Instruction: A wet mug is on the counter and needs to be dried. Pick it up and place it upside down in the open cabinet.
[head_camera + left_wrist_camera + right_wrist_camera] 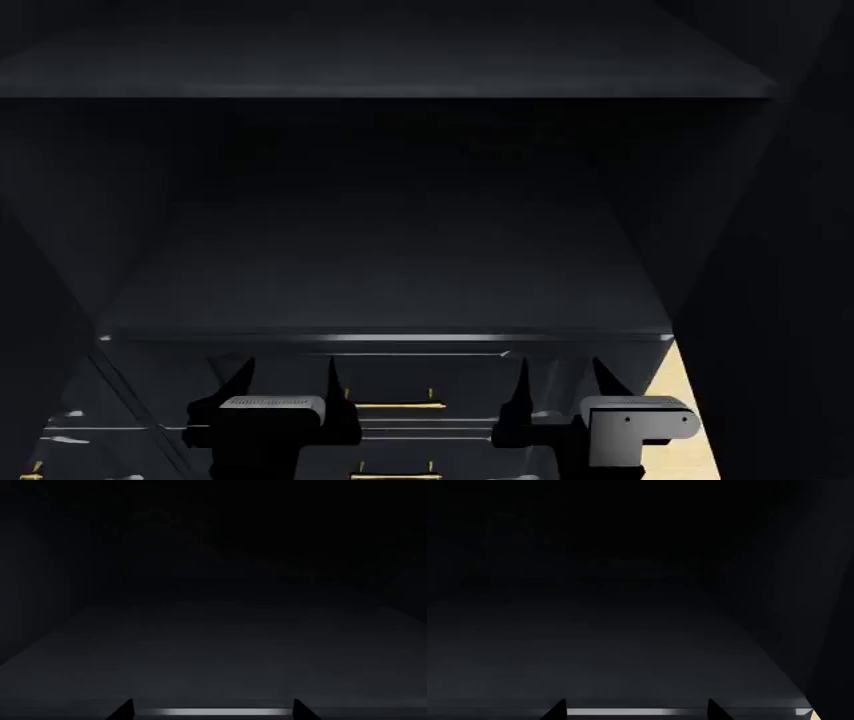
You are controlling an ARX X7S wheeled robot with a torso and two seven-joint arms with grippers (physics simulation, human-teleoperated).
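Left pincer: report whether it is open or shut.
Open. The left pincer shows two dark fingertips standing well apart with nothing between them, in front of the dark charcoal cabinet's pale front edge.

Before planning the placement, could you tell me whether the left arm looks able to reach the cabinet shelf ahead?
Probably yes: the left gripper hangs open just short of the pale front edge of the shelf, with nothing visible between them or on it.

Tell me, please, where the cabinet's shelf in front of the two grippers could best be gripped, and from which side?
Probably its thin pale front edge, approached straight from the open front, with the jaws turned above and below it. The shelf is a flat board boxed in by the cabinet walls, so only that edge is exposed.
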